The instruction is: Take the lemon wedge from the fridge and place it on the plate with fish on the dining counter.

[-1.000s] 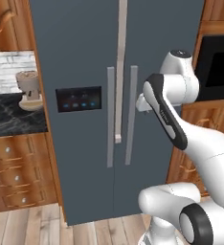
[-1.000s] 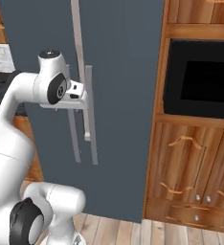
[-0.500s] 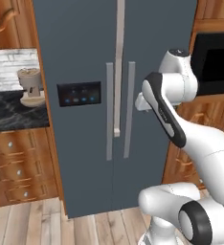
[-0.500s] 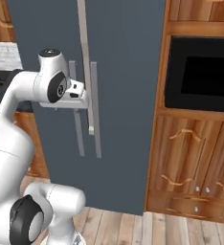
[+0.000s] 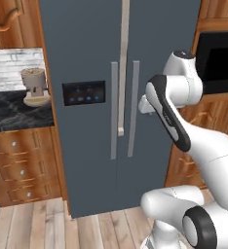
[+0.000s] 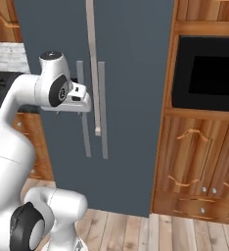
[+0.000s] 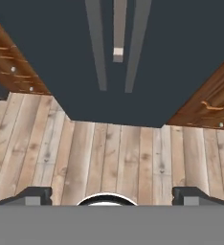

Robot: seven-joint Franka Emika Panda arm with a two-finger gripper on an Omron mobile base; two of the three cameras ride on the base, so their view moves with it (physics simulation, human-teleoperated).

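Wooden cabinets (image 6: 199, 162) flank your closed fridge (image 5: 86, 160), so the lemon wedge presumably sits unseen inside; take the stiff right door handle (image 5: 133, 107), at twelve o'clock from your wide-open, empty gripper (image 7: 112, 195), near its middle.

Fridge (image 5: 91, 146) centre, doors shut; counter (image 5: 13, 114) with coffee machine (image 5: 34, 87) left; wall oven (image 6: 207, 76) right, cabinets below.

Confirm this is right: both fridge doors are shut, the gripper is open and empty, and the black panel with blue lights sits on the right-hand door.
One detail is wrong. The left base view shows the black panel with blue lights on the left-hand door of the fridge, not the right. Both doors are shut, and the gripper is open and empty.
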